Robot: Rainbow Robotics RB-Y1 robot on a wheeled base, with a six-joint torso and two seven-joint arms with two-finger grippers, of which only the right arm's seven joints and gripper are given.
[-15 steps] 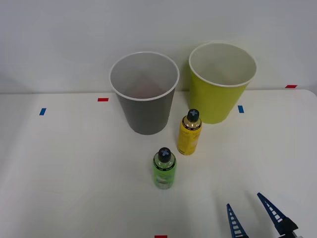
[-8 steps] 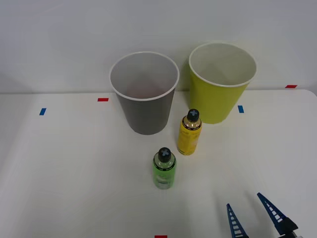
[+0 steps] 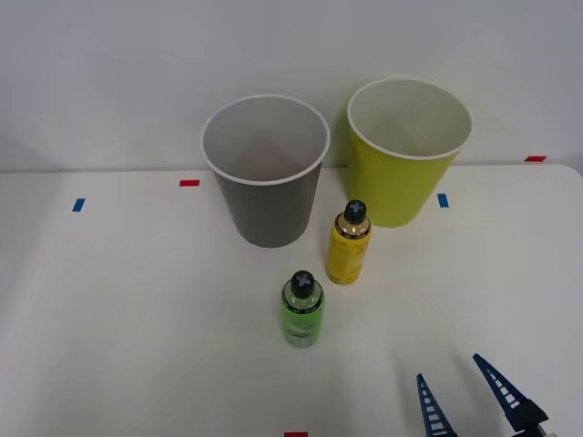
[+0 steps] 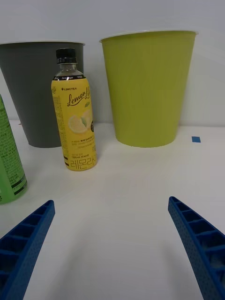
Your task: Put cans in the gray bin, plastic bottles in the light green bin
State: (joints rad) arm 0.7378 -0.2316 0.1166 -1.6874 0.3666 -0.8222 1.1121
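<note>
White table (image 3: 109, 319), upright items, all standing apart from one another.

Bins, two: gray bin (image 3: 265, 170) at the back centre; light green bin (image 3: 407, 150) just beside it on the robot's right, a narrow gap between. Both show white rims and pale insides, with nothing seen inside either.

Bottles, two: green plastic bottle (image 3: 301, 309), black cap, nearest the robot and in front of the gray bin; yellow Lemon tea bottle (image 3: 348, 244), black cap, yellow label with a lemon picture, standing between the green bottle and the two bins, before the gap that parts them.

Tape marks: three red (image 3: 189, 183), two blue (image 3: 78, 205), spread on the tabletop.

Right gripper (image 3: 465, 393): low at the near right corner, blue ribbed fingers (image 4: 201, 248) spread wide, nothing between them, well apart from both bottles. From the wrist view the yellow bottle stands ahead, the green bottle at the edge; bare tabletop lies between fingers and bottles.
</note>
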